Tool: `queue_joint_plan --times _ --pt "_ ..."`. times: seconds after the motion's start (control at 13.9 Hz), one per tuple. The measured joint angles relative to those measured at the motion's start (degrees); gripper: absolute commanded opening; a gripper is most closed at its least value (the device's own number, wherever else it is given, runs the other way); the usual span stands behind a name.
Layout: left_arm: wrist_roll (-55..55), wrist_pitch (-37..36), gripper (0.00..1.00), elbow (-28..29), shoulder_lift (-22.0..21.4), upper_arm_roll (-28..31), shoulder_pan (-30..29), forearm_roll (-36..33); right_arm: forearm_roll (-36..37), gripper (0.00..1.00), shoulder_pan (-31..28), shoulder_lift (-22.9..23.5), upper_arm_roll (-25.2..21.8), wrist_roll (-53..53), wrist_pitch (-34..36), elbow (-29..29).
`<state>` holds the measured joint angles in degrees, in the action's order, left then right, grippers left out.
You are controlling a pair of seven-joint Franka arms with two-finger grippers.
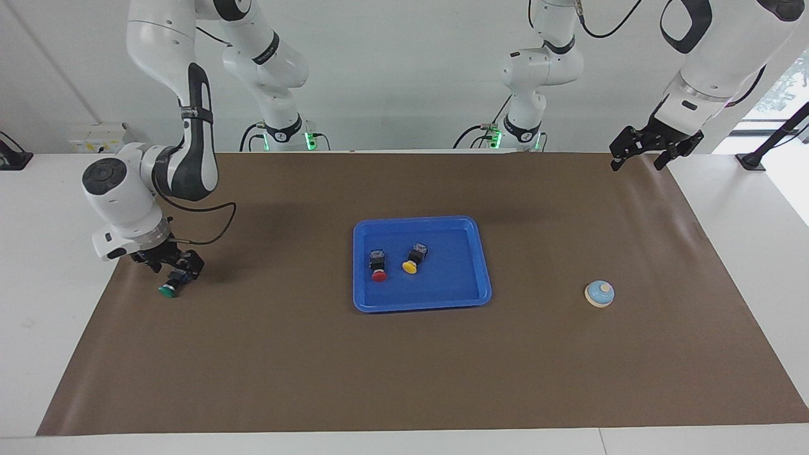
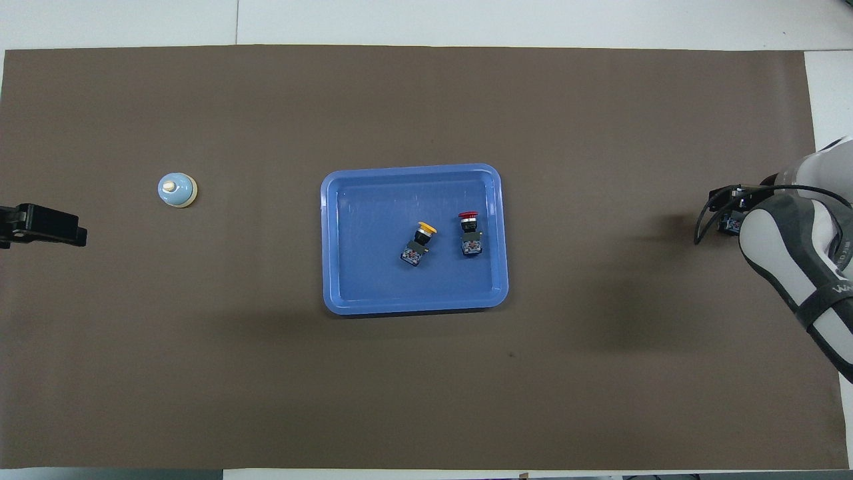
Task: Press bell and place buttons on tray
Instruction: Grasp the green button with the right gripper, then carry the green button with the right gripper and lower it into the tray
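Observation:
The blue tray [image 1: 422,220] [image 2: 410,171] lies mid-mat with the red button [image 1: 378,266] [image 2: 470,233] and the yellow button [image 1: 412,260] [image 2: 420,242] on their sides in it. The green button [image 1: 169,287] lies on the mat at the right arm's end. My right gripper [image 1: 174,268] [image 2: 728,213] is down over its body end, open, and the arm hides part of the button in the overhead view. The bell [image 1: 599,294] [image 2: 177,191] stands on the mat toward the left arm's end. My left gripper [image 1: 639,159] [image 2: 74,235] waits open, up over the middle of the mat's short edge.
A brown mat [image 1: 404,373] covers most of the white table [image 1: 50,303]. The green button lies close to the mat's edge at the right arm's end. A black stand's foot [image 1: 751,162] sits on the table just off the mat near the left gripper.

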<state>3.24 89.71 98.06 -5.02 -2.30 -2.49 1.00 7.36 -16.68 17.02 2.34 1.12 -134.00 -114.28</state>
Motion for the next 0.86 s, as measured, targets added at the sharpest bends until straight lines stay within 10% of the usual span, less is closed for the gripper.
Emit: queue_joint_plan --times 0.22,0.58,0.86 --pt "0.0 0.0 1.0 0.0 0.0 0.0 0.0 0.0 0.0 0.9 -1.5 1.5 0.0 -0.8 -4.0 -1.8" --pt "0.0 0.0 1.0 0.0 0.0 0.0 0.0 0.0 0.0 0.0 -1.7 1.6 0.1 -0.9 -4.2 -2.3" --pt "0.0 0.0 1.0 0.0 0.0 0.0 0.0 0.0 0.1 0.0 -1.7 1.6 0.2 -1.0 -4.1 -2.3"
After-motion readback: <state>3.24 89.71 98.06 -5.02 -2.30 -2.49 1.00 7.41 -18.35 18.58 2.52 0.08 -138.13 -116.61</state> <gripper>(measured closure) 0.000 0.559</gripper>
